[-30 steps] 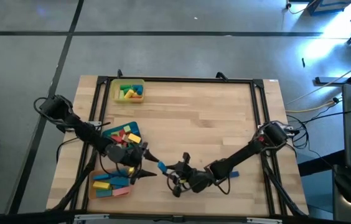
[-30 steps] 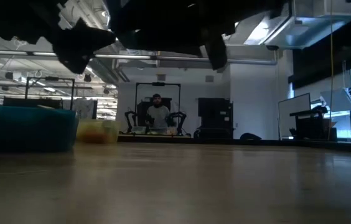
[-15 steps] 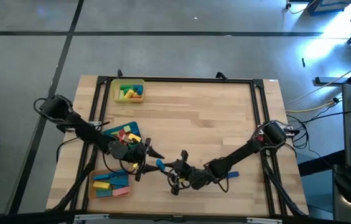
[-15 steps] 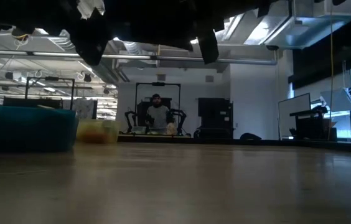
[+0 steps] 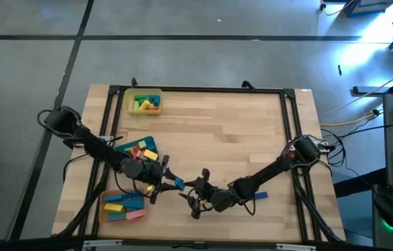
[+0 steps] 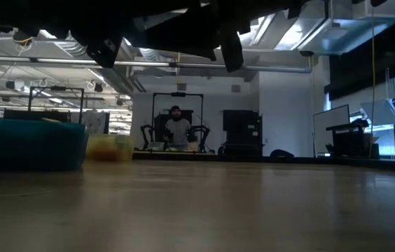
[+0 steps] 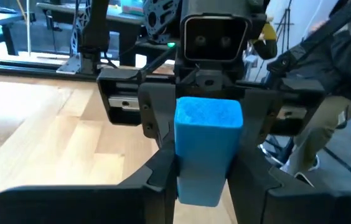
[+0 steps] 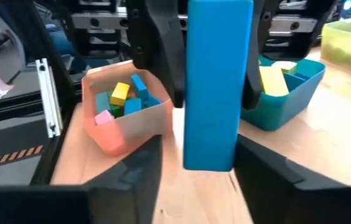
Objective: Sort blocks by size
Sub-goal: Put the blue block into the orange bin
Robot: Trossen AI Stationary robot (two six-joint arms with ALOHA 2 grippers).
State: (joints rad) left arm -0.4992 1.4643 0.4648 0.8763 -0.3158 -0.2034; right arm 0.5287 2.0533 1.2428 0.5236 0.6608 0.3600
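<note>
you have the blue block (image 5: pixel 178 185) in mid-handover just beside the orange tray (image 5: pixel 101 209), above the counter (image 5: pixel 224 132): left claw (image 5: pixel 163 183) clamped across it, right claw (image 5: pixel 191 193) loosening, so it can reach its tray.

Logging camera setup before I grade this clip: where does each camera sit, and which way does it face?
High view: overhead, looking straight down on the table; both arms show, meeting over the blue block.
Low view: table-top height, facing the room; dark arms overhead, a seated person far off.
Left wrist view: on the left arm, facing the right hand; own fingers flank the block.
Right wrist view: on the right arm, facing the orange tray and blue tray.
Shared: both wrist views show the blue block.
</note>
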